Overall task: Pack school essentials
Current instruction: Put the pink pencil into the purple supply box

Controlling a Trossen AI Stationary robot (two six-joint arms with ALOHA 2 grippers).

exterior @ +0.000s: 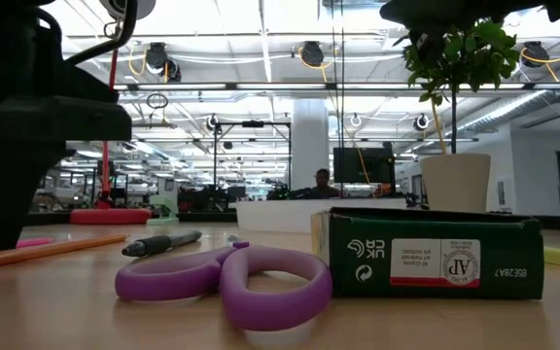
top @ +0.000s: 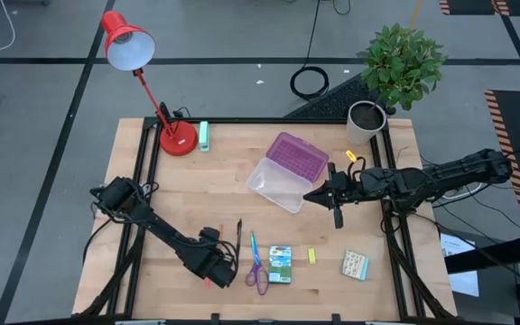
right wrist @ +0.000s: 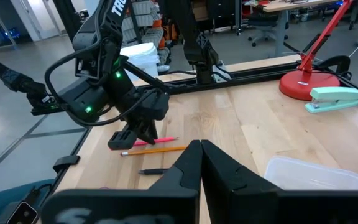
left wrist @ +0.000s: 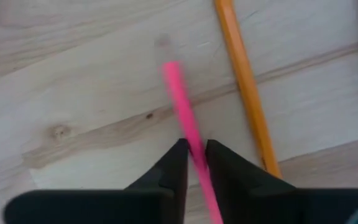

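Purple scissors [exterior: 224, 284] lie closest in the low view, the crayon box [exterior: 432, 255] just beside them. Behind, the clear case [top: 286, 171] waits open. Left gripper [left wrist: 195, 163] is closing on the pink pencil [left wrist: 182, 106] at the table's front edge; the right gripper [right wrist: 200, 154], fingers together, hovers beside the case. Picking is in hand; next comes lifting and carrying to the case.

Pink pencil [left wrist: 188, 127] lies flat beside orange pencil [left wrist: 247, 87]; purple scissors [exterior: 227, 282] touch crayon box [exterior: 431, 255].

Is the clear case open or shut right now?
Open. The purple lid is flipped back behind the clear case, and its tray looks empty from above.
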